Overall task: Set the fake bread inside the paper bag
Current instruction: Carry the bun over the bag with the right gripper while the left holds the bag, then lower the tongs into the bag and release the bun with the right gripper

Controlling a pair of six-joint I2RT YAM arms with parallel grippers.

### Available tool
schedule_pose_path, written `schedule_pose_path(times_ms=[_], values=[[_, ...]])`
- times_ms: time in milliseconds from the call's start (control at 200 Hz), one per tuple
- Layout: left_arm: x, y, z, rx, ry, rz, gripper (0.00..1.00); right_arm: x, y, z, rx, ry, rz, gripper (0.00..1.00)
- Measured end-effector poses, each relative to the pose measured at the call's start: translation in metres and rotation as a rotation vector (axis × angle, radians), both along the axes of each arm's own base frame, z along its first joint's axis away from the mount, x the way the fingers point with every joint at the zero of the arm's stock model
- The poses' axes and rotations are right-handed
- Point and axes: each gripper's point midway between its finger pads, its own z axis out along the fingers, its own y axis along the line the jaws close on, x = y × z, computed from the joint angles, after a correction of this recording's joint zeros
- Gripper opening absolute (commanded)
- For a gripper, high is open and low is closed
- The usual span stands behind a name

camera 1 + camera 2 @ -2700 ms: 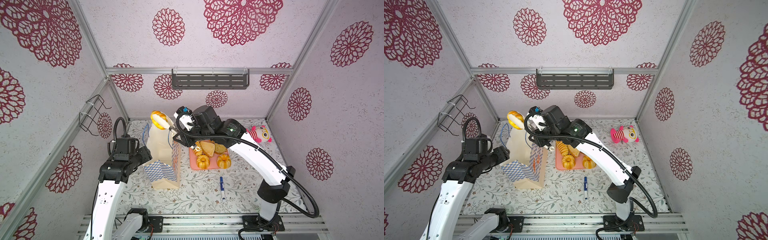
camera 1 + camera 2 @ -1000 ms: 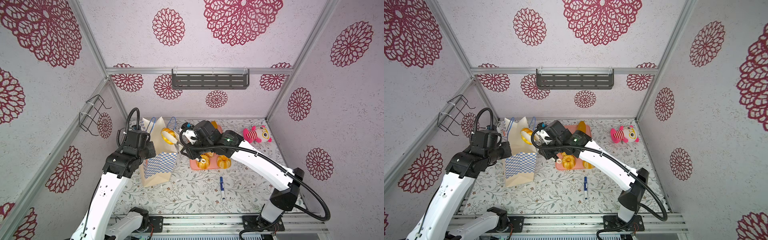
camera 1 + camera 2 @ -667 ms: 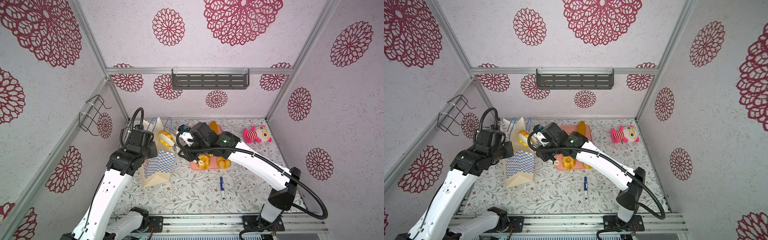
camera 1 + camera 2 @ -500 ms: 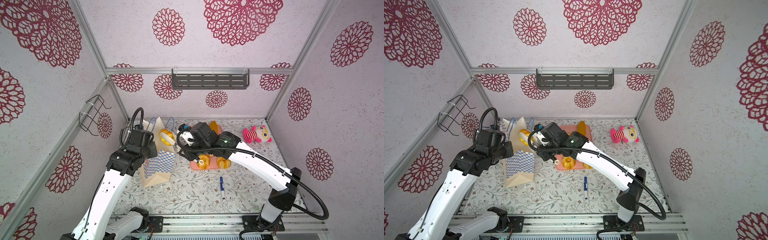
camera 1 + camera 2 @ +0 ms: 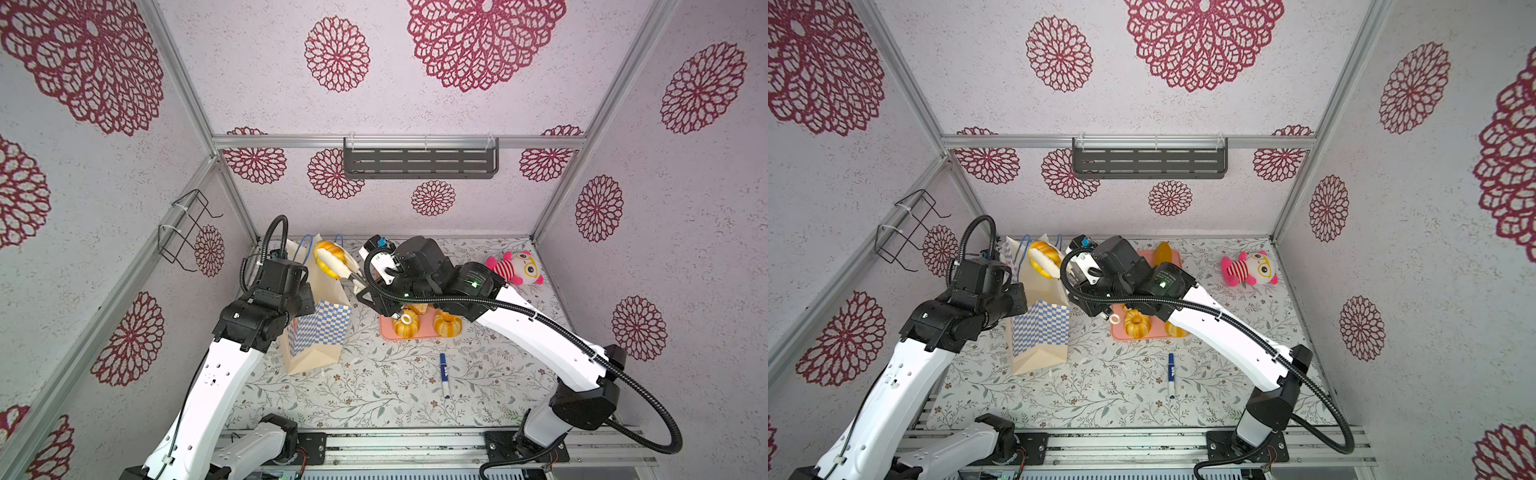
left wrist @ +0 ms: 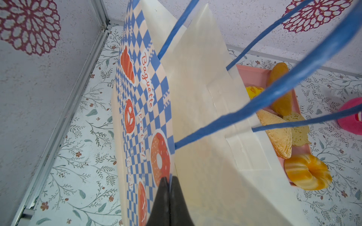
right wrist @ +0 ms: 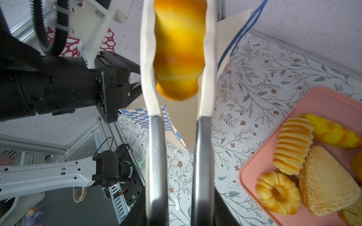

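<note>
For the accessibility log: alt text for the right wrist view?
The right gripper holds tongs whose white tips clamp a golden toy bread over the open paper bag, whose rim the left gripper pinches. A pink tray nearby holds a ridged loaf, ring cake and triangular pie.

I am seeing a pink tray [image 5: 385,332] sitting on the floral table cover [image 5: 374,395] in a top view. A pink striped plush toy [image 5: 515,268] is lying at its 2 o'clock, well apart. A blue marker [image 5: 444,370] is lying near its 5 o'clock. A dark slotted shelf [image 5: 419,164] is hanging on the back wall at 12 o'clock.
</note>
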Motion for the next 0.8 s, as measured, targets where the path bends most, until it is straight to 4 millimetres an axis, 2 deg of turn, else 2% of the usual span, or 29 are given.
schedule_pose_path(times_ms=[300,510,655,801], values=[[-0.008,0.005,0.012,-0.008,-0.047,0.012,0.00,0.007,0.015,-0.023,-0.030,0.051,-0.002,0.36],[-0.017,0.011,0.025,-0.014,-0.097,0.025,0.00,0.007,0.017,-0.030,-0.038,0.065,0.006,0.36],[-0.016,0.011,0.025,-0.007,-0.094,0.021,0.00,0.008,0.021,-0.041,-0.058,0.084,0.014,0.36],[-0.012,0.009,0.019,0.008,-0.071,0.012,0.00,0.008,0.022,-0.064,-0.106,0.117,0.014,0.38]])
